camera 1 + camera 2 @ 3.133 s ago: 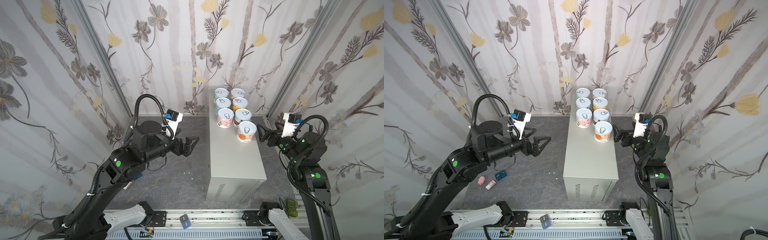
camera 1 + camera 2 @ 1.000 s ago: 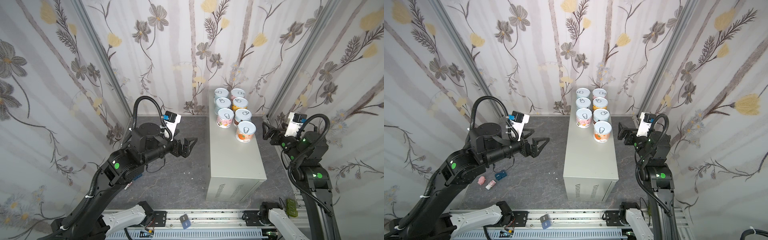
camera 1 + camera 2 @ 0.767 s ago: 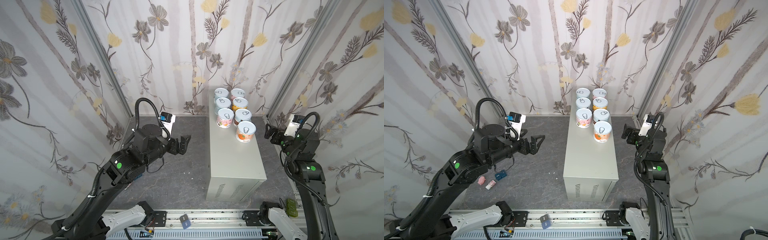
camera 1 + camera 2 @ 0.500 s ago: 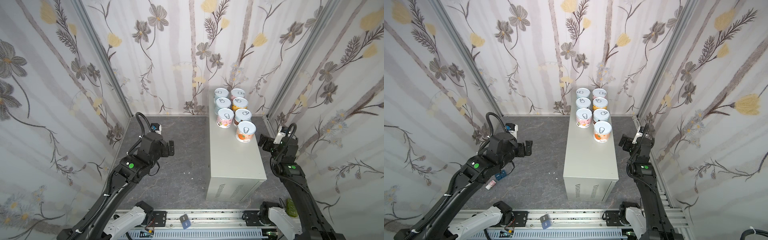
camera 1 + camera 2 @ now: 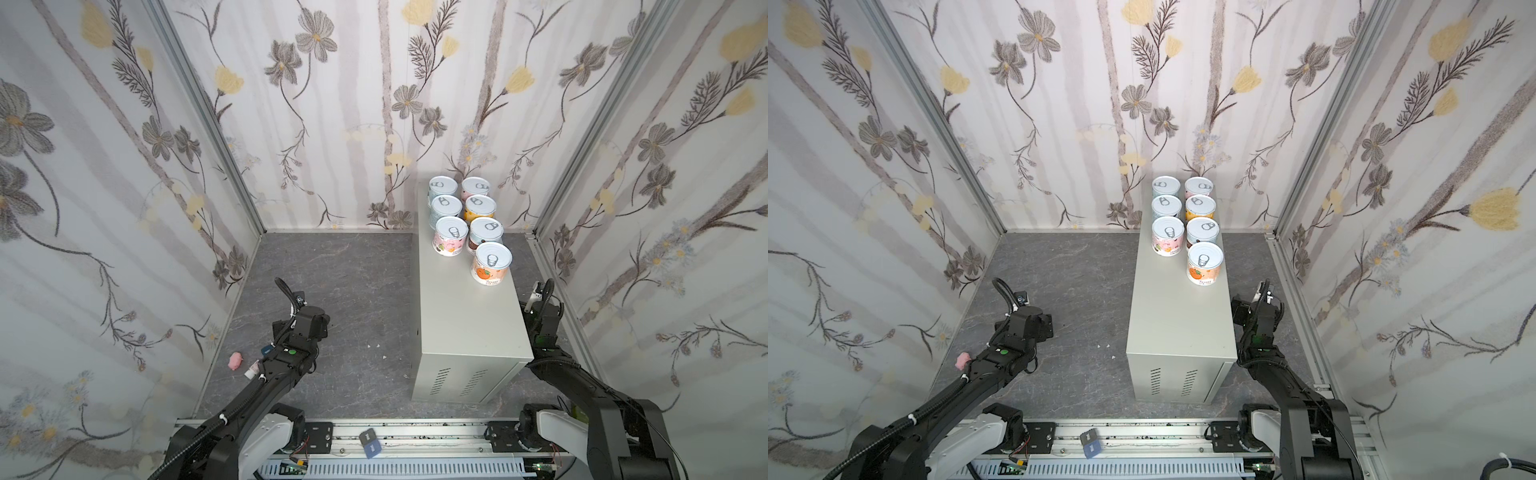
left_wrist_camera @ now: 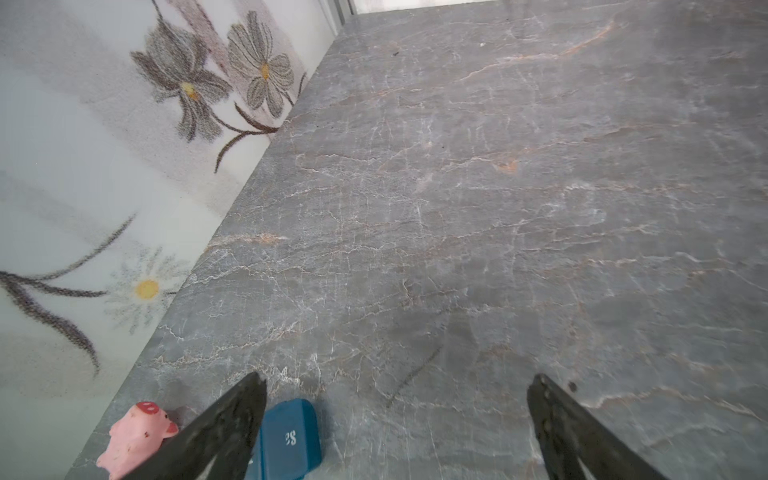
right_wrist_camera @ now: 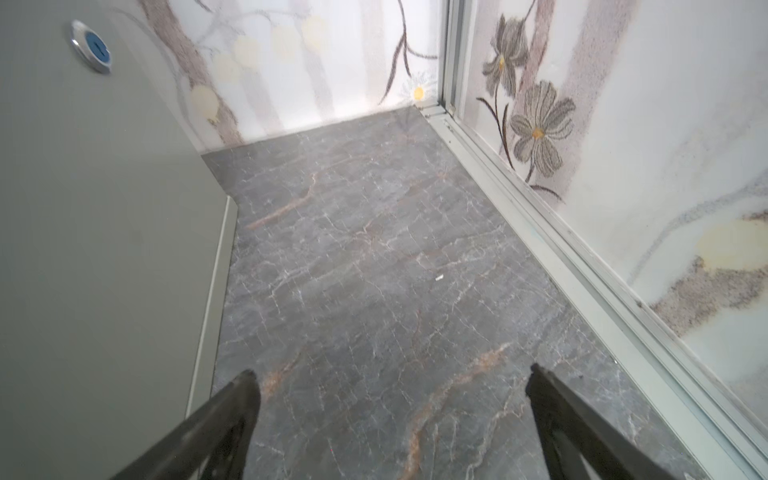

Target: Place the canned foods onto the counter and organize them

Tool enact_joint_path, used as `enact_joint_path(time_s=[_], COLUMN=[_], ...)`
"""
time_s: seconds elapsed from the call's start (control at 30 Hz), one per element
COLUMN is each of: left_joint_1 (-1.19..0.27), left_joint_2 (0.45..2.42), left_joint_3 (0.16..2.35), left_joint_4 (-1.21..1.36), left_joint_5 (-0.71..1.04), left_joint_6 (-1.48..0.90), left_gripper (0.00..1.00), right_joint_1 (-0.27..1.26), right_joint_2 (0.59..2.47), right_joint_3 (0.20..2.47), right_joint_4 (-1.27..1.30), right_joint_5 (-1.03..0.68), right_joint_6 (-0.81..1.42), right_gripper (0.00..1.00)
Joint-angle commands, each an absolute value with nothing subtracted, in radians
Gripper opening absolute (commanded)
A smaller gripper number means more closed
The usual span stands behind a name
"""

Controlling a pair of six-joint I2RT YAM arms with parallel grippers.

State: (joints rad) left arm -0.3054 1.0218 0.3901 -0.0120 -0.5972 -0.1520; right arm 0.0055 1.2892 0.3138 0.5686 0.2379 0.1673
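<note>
Seems the closing step: 7 canned foods (image 5: 451,235) upright in 2 rows at the far end of the counter (image 5: 465,316). Spread wide and empty: left gripper (image 6: 395,380), right gripper (image 7: 392,374). Next probably calls only for parking.

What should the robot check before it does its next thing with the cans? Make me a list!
1. All seven cans on the counter: ok.
2. Every can upright, lid up: ok.
3. Cans in tidy rows: ok, two rows side by side at the far end. One row has one can more.
4. Left gripper open and empty: ok.
5. Right gripper open and empty: ok. Clear of the counter's side: cannot tell, as it sits close beside it.
6. No can on the floor: ok, none seen. Only a pink pig, a blue box and a small bottle lie there by the left gripper.
</note>
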Motion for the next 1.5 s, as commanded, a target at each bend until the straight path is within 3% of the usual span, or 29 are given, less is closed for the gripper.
enact_joint_path(time_s=[0.0,0.2,0.37,0.57,0.67,0.93,1.47], left_joint_1=[-0.304,-0.273,-0.175,-0.143,-0.142,-0.052,-0.051], left_joint_2=[1.101,1.254,1.347,1.441,1.531,1.588,1.577], left_joint_3=[0.354,0.344,0.359,0.351,0.316,0.365,0.367], left_joint_4=[0.28,0.591,0.726,0.889,1.06,0.999,0.969], left_joint_5=[-0.7,-0.661,-0.483,-0.334,-0.34,-0.251,-0.254], left_joint_6=[-0.106,0.054,0.058,0.064,0.074,-0.018,-0.026], left_gripper=[1.0,1.0,1.0,1.0,1.0,1.0,1.0], right_joint_1=[0.021,0.032,0.031,0.036,0.041,0.048,0.053], right_joint_2=[1.3,1.309,1.335,1.504,1.489,1.509,1.509], right_joint_3=[0.301,0.283,0.212,0.146,0.166,0.171,0.171], right_joint_4=[0.796,0.871,1.107,1.409,1.346,1.372,1.373], right_joint_5=[0.29,0.309,0.287,0.235,0.236,0.251,0.261], right_joint_6=[0.112,0.085,0.075,0.055,0.051,0.046,0.043], right_gripper=[1.0,1.0,1.0,1.0,1.0,1.0,1.0])
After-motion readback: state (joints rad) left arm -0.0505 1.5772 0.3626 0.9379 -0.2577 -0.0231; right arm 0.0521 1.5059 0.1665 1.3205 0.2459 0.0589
